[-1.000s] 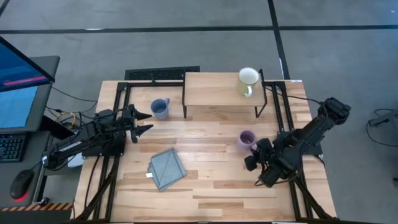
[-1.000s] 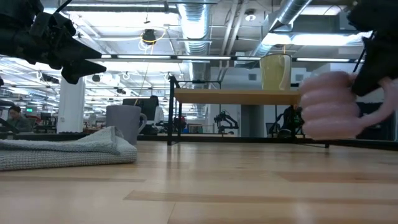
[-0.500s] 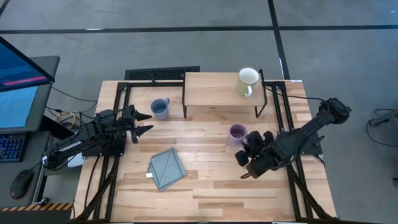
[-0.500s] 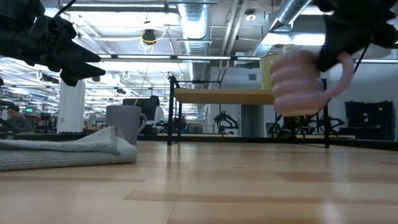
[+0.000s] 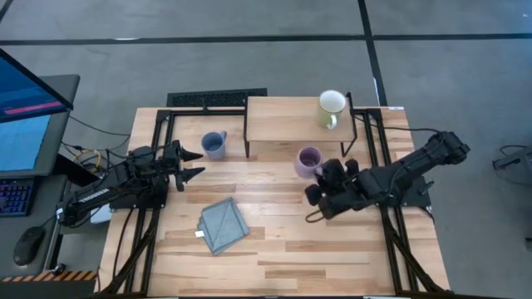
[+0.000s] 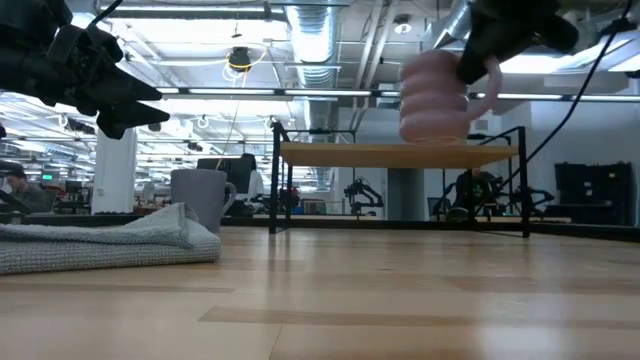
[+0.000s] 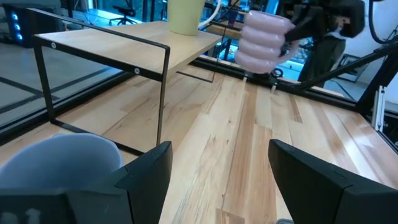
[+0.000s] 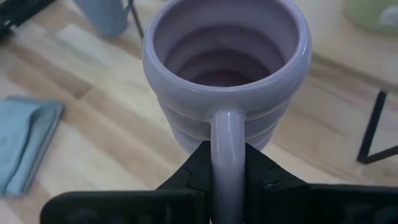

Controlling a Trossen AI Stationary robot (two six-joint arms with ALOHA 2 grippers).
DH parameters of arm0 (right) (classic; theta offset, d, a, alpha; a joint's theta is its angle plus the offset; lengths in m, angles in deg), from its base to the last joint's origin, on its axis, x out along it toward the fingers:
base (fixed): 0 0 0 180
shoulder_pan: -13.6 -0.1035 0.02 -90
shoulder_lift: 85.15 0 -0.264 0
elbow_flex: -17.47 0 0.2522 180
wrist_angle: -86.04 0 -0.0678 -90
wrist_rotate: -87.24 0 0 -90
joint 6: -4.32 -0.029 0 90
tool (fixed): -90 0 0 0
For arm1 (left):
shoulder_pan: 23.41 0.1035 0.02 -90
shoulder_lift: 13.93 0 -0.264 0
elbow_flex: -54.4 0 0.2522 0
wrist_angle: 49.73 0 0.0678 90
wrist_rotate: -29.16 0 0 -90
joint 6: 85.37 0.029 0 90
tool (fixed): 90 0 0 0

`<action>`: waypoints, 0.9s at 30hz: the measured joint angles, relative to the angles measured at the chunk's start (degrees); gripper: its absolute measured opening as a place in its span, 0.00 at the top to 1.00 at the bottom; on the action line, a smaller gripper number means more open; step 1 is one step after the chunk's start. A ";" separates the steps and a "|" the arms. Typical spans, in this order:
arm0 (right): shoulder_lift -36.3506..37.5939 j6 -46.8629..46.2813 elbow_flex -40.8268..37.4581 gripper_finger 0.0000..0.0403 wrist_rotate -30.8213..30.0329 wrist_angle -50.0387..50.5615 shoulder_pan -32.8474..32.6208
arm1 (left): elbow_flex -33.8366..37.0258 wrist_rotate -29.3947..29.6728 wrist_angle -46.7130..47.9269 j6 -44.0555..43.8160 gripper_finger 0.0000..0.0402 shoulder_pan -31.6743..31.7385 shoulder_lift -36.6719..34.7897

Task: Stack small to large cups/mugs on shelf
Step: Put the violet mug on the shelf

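Note:
The lavender purple mug [image 5: 308, 160] hangs in the air in front of the shelf [image 5: 283, 124], with my right gripper [image 5: 322, 172] shut on it. In the low view the mug [image 6: 435, 95] is at about the height of the shelf top [image 6: 380, 154]. A pale yellow-green mug [image 5: 332, 109] stands on its base on the shelf's right end. The dusty blue mug [image 5: 214, 144] stands on the table left of the shelf. My left gripper [image 5: 193, 164] is open just near and left of the blue mug and holds nothing. My right gripper pinches the purple mug's handle [image 8: 228, 140] between its two fingers, one on each flat side of the loop. The fingers come from the table's right and near side, slanting down. The mug sits upright, mouth up, lifted clear of the table.
A grey-blue folded cloth [image 5: 224, 225] lies on the table's near left part. The shelf's thin black legs [image 5: 347, 141] stand just beyond the carried mug. Black frame rails [image 5: 158, 124] run along the table's left and right sides.
My right gripper has carried the purple mug up and toward the table's far left, closer to the shelf, and its wrist has rolled somewhat. The mug has stayed upright and now hangs about level with the shelf top. My left arm has kept still.

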 joint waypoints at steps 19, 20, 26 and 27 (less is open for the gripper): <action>0.00 10.62 4.53 0.85 -2.39 -8.19 8.97 | 0.00 0.00 2.69 0.04 0.36 0.00 0.00; 0.00 10.87 4.59 0.85 -2.40 -8.69 9.23 | 0.00 0.00 2.69 0.04 0.36 0.00 0.00; -0.31 11.00 4.65 0.85 -2.38 -10.33 11.13 | 0.00 0.00 2.60 0.07 0.36 0.00 0.00; -0.50 11.02 4.68 0.85 -2.41 -10.85 11.61 | 0.00 0.00 2.58 0.07 0.36 0.00 0.00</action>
